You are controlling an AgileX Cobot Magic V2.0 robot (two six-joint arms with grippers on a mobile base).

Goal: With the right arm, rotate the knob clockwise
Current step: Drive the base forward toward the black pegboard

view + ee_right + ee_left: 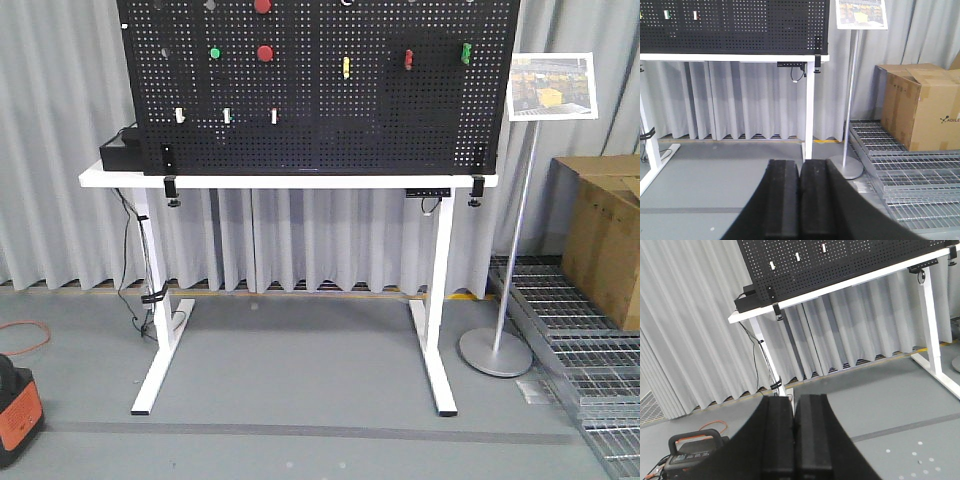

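knob (346,2): we read it as the silvery curved bit cut off by the top edge of the front view, on the black pegboard (320,130), above the yellow toggle (346,67); too little shows to be sure or to tell how its handle is turned
pegboard: stands upright on the white surface (290,181), clamped at both lower corners
red push buttons (265,52): we see them left of the toggle
right end effector (800,165): closed, fingers pressed together, gripping nothing; well apart from the pegboard, over the grey floor (715,190)
left end effector (793,400): closed too, gripping nothing, also well away from the surface
right side: we see a sign stand (852,100), and a cardboard box (920,110) just right of it
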